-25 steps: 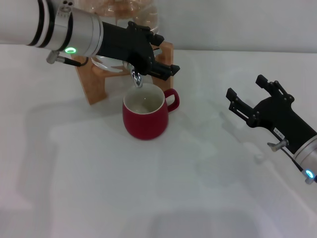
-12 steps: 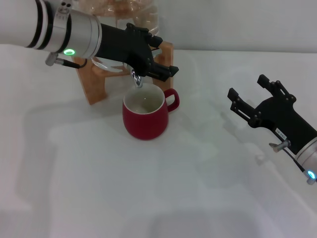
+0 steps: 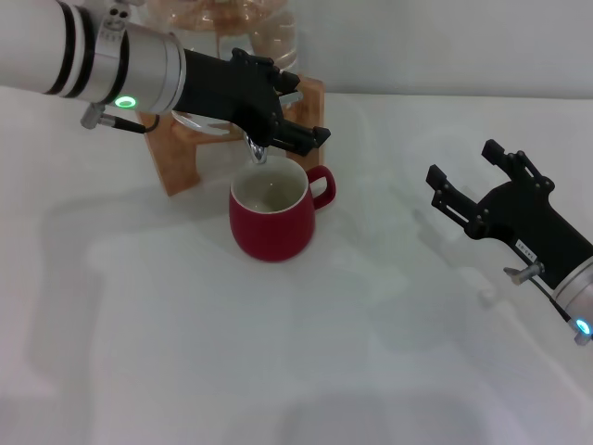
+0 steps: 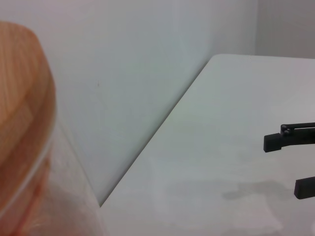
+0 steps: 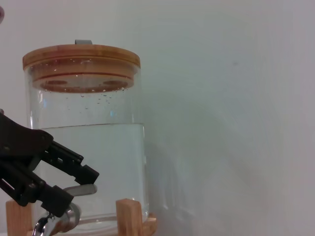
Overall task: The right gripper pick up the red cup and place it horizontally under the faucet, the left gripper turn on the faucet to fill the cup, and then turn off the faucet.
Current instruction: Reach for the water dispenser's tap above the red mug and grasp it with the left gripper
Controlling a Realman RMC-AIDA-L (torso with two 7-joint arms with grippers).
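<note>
The red cup [image 3: 271,219] stands upright on the white table, its handle pointing right, directly below the faucet [image 3: 255,149] spout. My left gripper [image 3: 310,113] reaches in from the left at the faucet, open. In the right wrist view the left gripper [image 5: 82,189] has the thin chrome lever [image 5: 81,189] of the faucet [image 5: 54,221] between its two black fingers. My right gripper [image 3: 461,159] rests far right of the cup, open and empty; the left wrist view shows the right gripper [image 4: 283,164] at the picture's edge.
A glass water jar [image 5: 88,137] with a bamboo lid [image 5: 81,56] sits on a wooden stand [image 3: 176,153] behind the cup, against a white wall. White table surface [image 3: 278,352] stretches in front and between the cup and the right gripper.
The left arm has shifted slightly back to the left at the faucet. The right gripper has barely moved. The cup has not moved.
</note>
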